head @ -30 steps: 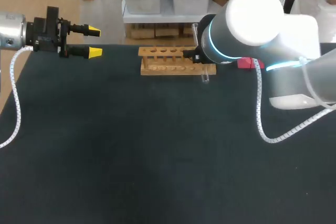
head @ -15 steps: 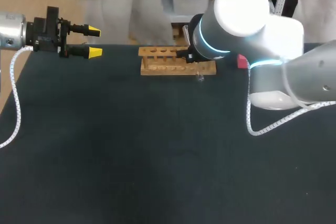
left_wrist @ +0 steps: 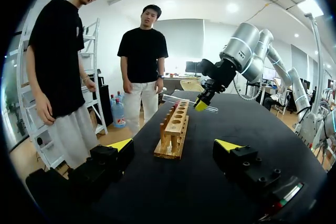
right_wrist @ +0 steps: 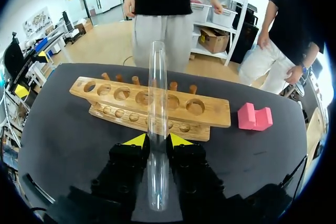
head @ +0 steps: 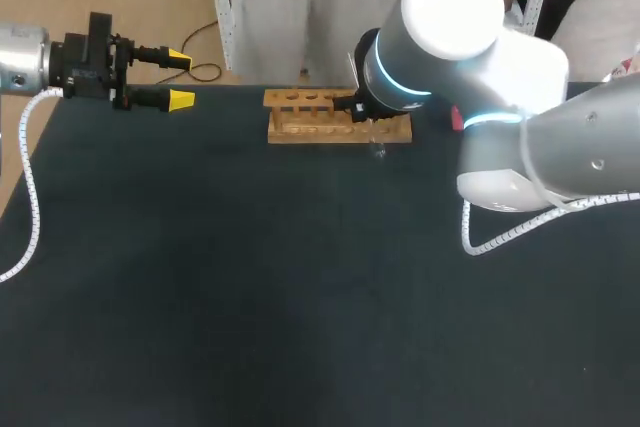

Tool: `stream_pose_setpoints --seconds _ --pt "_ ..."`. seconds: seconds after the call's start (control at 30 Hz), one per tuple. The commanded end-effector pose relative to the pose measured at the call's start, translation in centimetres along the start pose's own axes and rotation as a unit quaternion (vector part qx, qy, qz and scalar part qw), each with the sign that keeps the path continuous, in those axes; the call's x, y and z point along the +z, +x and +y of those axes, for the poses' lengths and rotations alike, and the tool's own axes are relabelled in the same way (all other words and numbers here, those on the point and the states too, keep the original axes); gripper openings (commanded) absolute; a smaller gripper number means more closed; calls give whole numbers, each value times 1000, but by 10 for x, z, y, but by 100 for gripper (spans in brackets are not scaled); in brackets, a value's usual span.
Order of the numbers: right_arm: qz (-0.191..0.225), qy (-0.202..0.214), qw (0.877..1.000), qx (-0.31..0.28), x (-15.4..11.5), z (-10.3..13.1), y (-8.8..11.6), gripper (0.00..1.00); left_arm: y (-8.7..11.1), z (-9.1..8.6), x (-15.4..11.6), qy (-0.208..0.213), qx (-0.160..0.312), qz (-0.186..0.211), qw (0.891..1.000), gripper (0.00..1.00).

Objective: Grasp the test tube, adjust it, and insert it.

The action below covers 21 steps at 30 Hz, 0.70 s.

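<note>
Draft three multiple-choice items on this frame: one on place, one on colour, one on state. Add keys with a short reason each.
1. The test tube is: A) seated in the wooden rack; B) in the left gripper; C) between the right gripper's fingers.
2. The block beside the rack is: A) blue; B) pink; C) green.
3. The left gripper is: A) open and empty; B) shut on the tube; C) shut on the block.
Key: 1 C, both yellow tips press the tube from two sides in the right wrist view. 2 B, it shows pink by the rack's end. 3 A, its tips stand apart with nothing between them.
</note>
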State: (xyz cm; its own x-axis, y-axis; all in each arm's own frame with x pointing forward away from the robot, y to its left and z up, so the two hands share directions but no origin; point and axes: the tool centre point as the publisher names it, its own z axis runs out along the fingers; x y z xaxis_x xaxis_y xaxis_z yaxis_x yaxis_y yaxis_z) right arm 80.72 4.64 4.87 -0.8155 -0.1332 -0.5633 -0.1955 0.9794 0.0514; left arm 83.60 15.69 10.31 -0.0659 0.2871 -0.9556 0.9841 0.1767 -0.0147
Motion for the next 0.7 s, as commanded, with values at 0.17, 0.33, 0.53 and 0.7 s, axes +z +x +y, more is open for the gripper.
stream_pose_setpoints --seconds 0.17,0.33,0.53,0.7 --pt "10 -4 1000 -2 5 1 -1 0 1 1 0 0 1 -1 1000 100" --pt "18 -9 1000 -3 8 2 0 0 1 1 0 0 1 -1 1000 100" --pt "27 -12 1000 -4 12 2 4 0 1 1 0 0 1 -1 1000 100" --pt "33 -15 999 -5 14 2 6 0 1 1 0 0 1 -1 1000 100"
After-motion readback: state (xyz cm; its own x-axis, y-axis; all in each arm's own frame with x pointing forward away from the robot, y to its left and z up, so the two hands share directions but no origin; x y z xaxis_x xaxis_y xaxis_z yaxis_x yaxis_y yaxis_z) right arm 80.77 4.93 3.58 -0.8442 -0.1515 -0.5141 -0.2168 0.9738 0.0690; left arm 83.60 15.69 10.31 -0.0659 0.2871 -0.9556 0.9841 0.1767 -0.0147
